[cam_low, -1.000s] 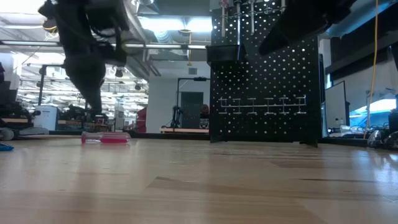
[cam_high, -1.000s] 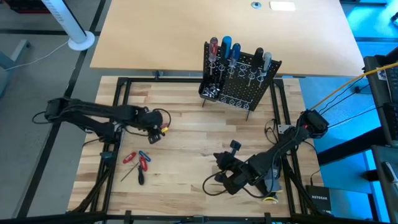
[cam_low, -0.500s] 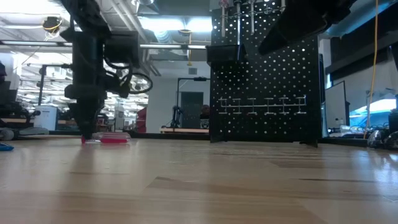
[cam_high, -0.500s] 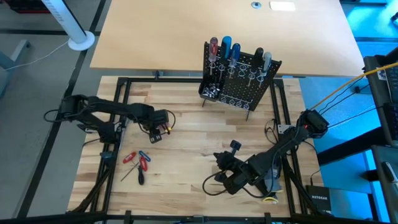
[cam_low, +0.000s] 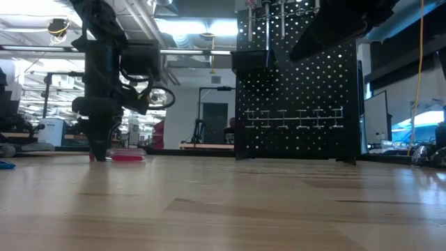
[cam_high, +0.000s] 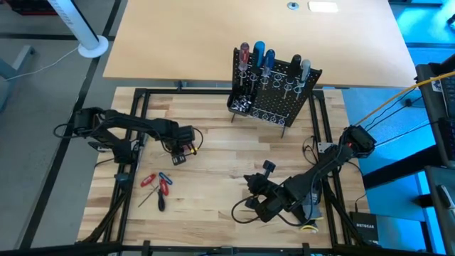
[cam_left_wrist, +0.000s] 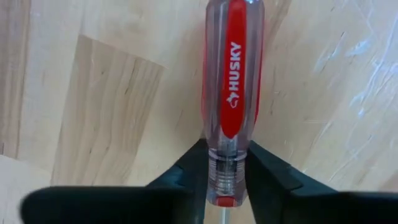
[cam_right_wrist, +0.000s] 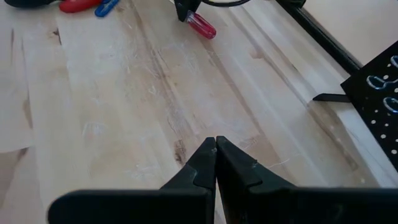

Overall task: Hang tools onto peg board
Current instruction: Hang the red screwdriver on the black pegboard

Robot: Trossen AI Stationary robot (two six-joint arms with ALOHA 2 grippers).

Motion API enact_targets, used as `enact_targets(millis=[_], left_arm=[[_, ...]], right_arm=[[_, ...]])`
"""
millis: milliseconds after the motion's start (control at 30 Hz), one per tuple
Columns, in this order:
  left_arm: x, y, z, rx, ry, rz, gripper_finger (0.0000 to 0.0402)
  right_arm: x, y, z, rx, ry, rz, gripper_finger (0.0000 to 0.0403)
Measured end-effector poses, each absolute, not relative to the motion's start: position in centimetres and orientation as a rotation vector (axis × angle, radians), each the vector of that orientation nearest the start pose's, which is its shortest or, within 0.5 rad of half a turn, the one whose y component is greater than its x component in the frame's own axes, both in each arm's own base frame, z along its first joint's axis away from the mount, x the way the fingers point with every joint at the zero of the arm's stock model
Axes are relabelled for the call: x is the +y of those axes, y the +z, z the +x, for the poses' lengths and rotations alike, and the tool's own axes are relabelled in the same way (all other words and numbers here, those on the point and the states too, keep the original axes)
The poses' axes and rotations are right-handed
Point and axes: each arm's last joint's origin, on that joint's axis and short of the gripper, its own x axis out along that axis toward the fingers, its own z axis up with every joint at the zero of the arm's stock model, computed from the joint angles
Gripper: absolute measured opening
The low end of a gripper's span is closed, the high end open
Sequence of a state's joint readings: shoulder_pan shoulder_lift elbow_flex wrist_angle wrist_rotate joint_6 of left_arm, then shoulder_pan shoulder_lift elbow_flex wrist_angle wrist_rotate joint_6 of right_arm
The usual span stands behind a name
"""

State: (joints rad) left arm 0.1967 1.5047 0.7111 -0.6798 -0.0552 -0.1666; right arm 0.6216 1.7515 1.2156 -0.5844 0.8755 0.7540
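Lowered since a second ago, the left gripper (cam_left_wrist: 227, 180) is closed around the red screwdriver (cam_left_wrist: 231, 93) lying on the surface (cam_high: 213, 178), so lifting toward the peg board (cam_high: 274, 89) is judged next.

Two dark jointed arms, matte black housings. Black cable loops along each. Left gripper (cam_high: 186, 148): yellow and red markings near wrist. Right gripper (cam_right_wrist: 215, 152): two black wedge-shaped fingers (cam_right_wrist: 198, 167), smooth faces.

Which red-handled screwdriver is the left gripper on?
The clear-and-red Husky screwdriver lying alone on the table, left gripper shut around its neck. The two other loose red tools lie apart in the cluster; another red-handled one already hangs on the peg board.
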Motion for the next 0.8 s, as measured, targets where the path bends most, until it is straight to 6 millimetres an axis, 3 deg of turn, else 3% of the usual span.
enact_targets(millis=[100,533,667,800], left_arm=[[4.5,13.8,22.2,1.451,0.329,-0.240,0.0058],[2.9,15.9,22.0,1.332,0.301,-0.209,0.0064],[2.3,17.2,21.7,1.268,0.293,-0.213,0.0063],[1.7,18.9,21.2,1.187,0.275,-0.214,0.0066]], right_arm=[[18.4,21.2,29.4,0.666,-0.498,-0.049,0.0012],[18.7,21.2,29.7,0.692,-0.430,-0.010,0.0017],[18.8,21.3,29.8,0.685,-0.426,0.001,0.0051],[18.8,21.3,29.8,0.682,-0.421,0.008,0.0112]])
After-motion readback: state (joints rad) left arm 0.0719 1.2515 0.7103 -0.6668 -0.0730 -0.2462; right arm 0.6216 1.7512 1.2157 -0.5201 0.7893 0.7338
